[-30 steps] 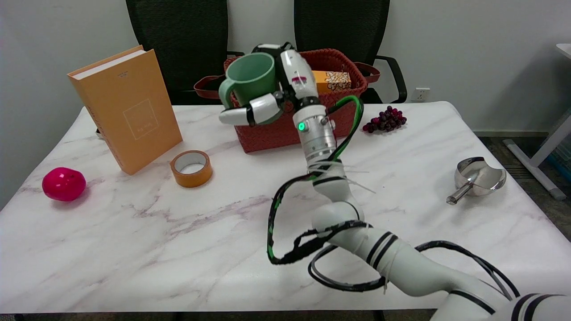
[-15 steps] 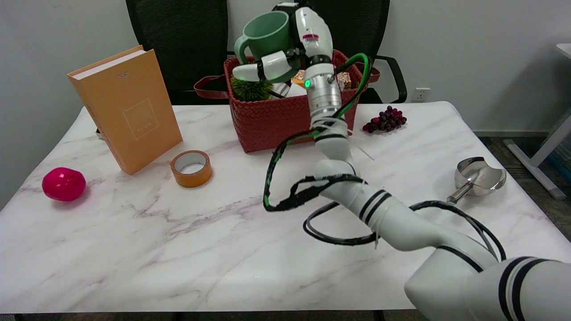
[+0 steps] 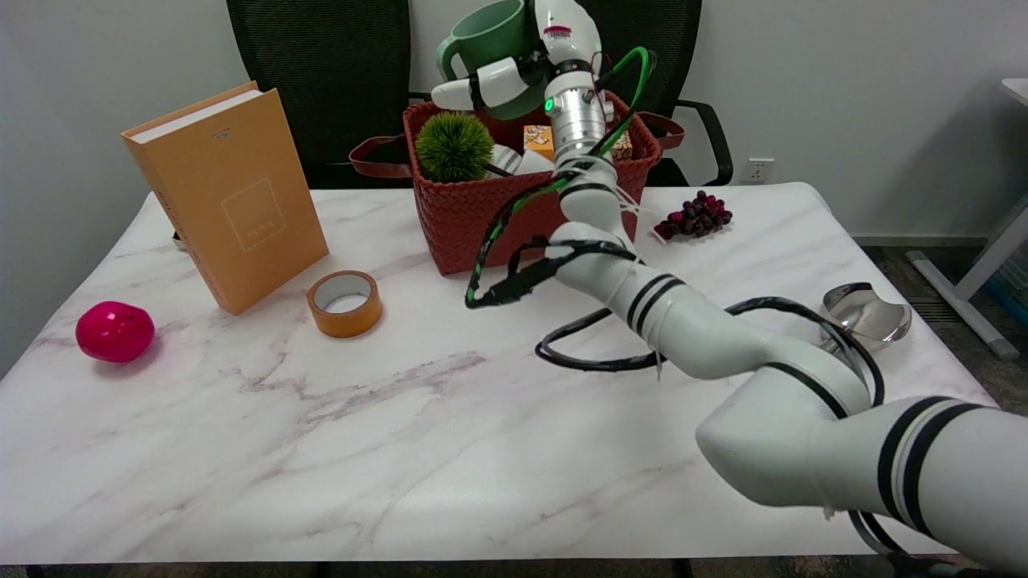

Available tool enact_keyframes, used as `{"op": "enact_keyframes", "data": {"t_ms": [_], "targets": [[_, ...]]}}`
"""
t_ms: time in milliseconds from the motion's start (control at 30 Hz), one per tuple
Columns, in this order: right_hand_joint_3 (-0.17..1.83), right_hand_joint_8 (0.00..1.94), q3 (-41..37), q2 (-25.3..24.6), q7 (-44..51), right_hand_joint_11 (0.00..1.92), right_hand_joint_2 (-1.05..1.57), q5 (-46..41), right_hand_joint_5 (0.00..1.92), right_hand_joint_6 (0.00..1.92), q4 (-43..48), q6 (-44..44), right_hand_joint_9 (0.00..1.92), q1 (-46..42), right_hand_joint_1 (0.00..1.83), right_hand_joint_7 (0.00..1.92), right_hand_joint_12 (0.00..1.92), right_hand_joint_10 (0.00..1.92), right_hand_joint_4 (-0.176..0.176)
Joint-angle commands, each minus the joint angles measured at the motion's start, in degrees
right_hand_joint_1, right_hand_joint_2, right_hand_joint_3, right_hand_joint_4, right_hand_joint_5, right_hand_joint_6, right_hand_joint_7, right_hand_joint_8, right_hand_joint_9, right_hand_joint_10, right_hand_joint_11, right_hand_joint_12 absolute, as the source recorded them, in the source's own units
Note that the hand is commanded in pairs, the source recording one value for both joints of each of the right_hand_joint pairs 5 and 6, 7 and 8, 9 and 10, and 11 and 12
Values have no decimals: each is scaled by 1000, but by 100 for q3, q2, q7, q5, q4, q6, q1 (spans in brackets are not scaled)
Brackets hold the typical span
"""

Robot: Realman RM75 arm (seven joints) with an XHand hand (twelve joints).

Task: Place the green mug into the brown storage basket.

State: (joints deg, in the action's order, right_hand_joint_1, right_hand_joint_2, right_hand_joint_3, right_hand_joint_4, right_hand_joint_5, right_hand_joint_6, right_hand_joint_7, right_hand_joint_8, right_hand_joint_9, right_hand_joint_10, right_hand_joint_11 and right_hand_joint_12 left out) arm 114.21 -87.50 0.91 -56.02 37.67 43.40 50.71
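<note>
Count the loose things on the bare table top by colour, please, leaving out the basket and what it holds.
Orange: 2, the book and the tape roll
Pink: 1, the ball
Purple: 1, the grapes
Silver: 1, the scoop
Total: 5

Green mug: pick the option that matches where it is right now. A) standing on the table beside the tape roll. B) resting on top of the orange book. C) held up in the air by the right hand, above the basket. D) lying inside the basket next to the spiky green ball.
C: the right hand grips the green mug in the air above the brown storage basket, clear of its rim.
</note>
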Motion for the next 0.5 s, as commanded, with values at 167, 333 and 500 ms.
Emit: {"op": "enact_keyframes", "data": {"t_ms": [167,333,500], "targets": [[937,1679,-29,102,168,1920,592,-1489,1082,1082,-1766,-301,1398,1329,1112,1679,1920,1398,0],[872,1713,-29,320,168,1920,648,-1959,1095,1095,-1766,-403,1434,1317,1098,1713,1920,1434,0],[844,1732,-21,426,168,1920,647,-2236,1097,1097,-1819,-451,1467,1283,1094,1732,1920,1467,0]]}}
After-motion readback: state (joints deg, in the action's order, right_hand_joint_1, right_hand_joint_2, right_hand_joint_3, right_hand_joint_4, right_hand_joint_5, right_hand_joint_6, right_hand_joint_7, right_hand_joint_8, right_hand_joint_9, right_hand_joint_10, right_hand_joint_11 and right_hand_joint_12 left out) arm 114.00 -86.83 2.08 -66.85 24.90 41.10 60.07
